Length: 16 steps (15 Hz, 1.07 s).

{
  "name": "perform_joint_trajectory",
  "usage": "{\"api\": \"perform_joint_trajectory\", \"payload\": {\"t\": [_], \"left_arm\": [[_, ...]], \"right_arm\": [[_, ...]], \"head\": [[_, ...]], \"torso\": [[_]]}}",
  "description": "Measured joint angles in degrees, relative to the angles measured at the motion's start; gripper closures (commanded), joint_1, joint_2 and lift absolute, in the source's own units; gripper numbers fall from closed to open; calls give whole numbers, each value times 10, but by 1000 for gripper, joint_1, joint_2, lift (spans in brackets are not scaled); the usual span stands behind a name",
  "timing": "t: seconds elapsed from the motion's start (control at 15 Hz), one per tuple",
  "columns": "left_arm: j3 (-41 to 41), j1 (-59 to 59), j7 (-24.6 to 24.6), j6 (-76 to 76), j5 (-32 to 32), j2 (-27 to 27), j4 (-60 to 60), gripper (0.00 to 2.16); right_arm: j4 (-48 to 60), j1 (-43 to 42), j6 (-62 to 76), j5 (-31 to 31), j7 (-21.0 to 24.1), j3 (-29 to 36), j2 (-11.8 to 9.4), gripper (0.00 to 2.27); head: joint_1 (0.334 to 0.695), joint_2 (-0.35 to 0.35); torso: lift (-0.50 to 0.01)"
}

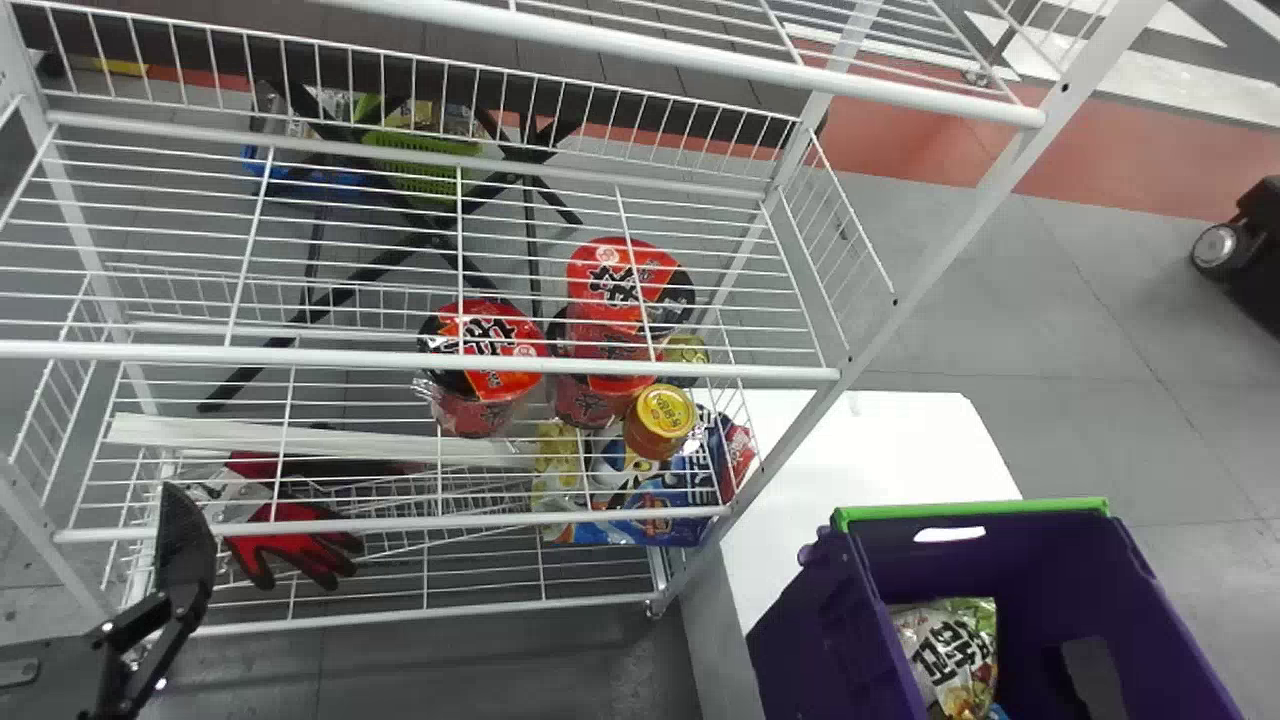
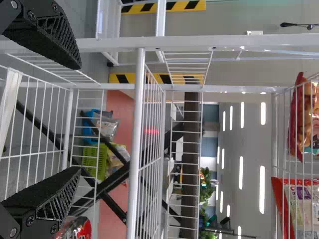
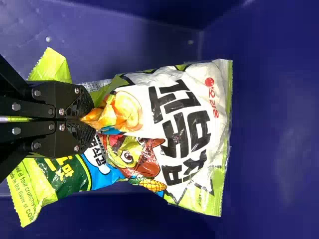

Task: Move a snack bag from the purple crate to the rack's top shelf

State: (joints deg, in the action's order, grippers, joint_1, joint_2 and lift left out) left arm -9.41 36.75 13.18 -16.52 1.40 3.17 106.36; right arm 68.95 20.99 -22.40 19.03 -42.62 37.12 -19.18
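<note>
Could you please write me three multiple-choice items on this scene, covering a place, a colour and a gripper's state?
1. Where is the snack bag that the right gripper pinches?
A) on the rack's top shelf
B) inside the purple crate
C) on the floor

2. What colour is the strip along the crate's far rim?
A) green
B) red
C) white

3. How is the left gripper?
A) shut on a bag
B) shut and empty
C) open and empty

1 B: purple walls surround the bag.
2 A: the head view shows it bright green.
3 C: its fingers stand well apart, nothing gripped.
</note>
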Motion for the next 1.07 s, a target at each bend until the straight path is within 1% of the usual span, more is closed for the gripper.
{"api": "perform_joint_trajectory", "payload": {"t": [0.53, 1.07], "left_arm": [[-1, -4, 0, 20, 3, 1, 1, 87], [-2, 0, -3, 19, -1, 5, 17, 87]], "right_arm": [[4, -1, -1, -7, -5, 6, 5, 2047], [26, -2, -17, -7, -24, 16, 11, 2047]], "head": [[695, -350], [695, -350]], "torso": [[-335], [-303]]}}
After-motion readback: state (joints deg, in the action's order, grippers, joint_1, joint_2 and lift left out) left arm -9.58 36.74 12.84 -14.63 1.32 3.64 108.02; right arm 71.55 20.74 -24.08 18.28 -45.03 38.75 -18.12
